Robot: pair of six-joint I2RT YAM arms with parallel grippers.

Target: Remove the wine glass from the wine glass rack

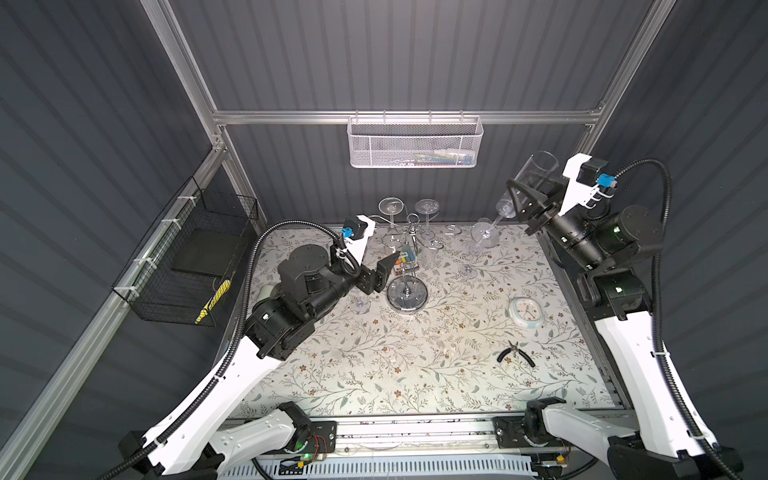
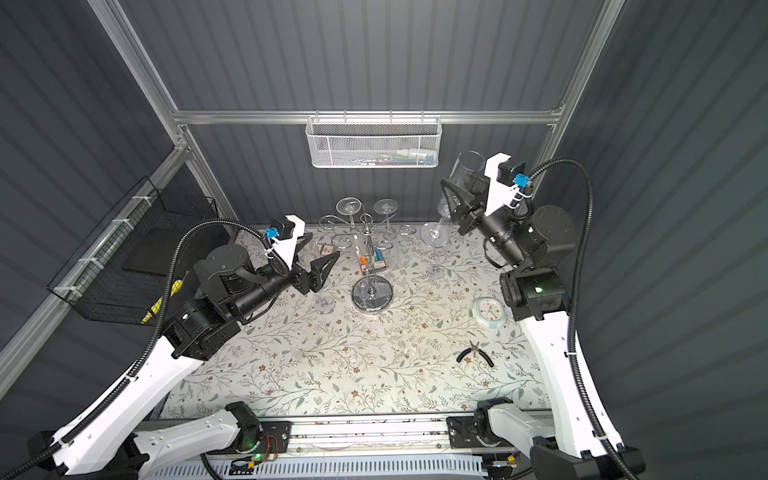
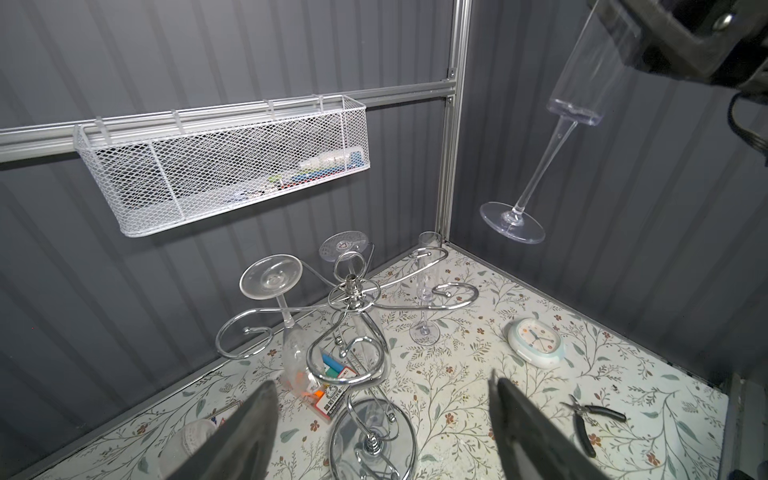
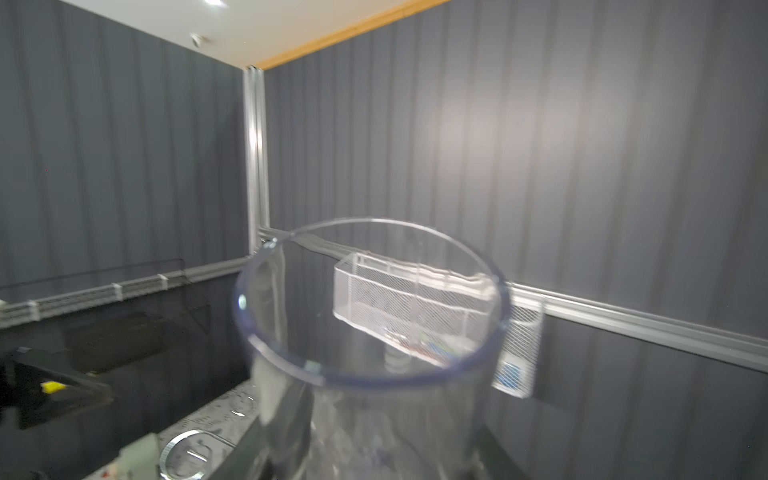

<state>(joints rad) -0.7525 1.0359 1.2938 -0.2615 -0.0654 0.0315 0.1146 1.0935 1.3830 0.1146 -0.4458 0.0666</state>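
Observation:
The chrome wine glass rack (image 1: 407, 294) (image 2: 372, 296) (image 3: 353, 291) stands at the back middle of the floral table. Two glasses hang upside down from its curled arms (image 1: 390, 205) (image 1: 427, 206) (image 3: 271, 276). My right gripper (image 1: 524, 183) (image 2: 457, 187) (image 4: 374, 457) is raised at the back right, shut on the bowl of a clear wine glass (image 1: 536, 168) (image 3: 577, 83) (image 4: 370, 299), tilted, foot down, off the rack. My left gripper (image 1: 384, 270) (image 2: 320, 266) (image 3: 382, 380) is open just left of the rack's pole, holding nothing.
Two glasses stand on the table, one right of the rack (image 1: 468, 270) (image 3: 424, 299), one under the left gripper (image 1: 359, 304). A small colourful box (image 1: 405, 259), white clock (image 1: 526, 312), pliers (image 1: 515, 353), white mesh basket (image 1: 415, 143) and black wire basket (image 1: 187, 266) are around.

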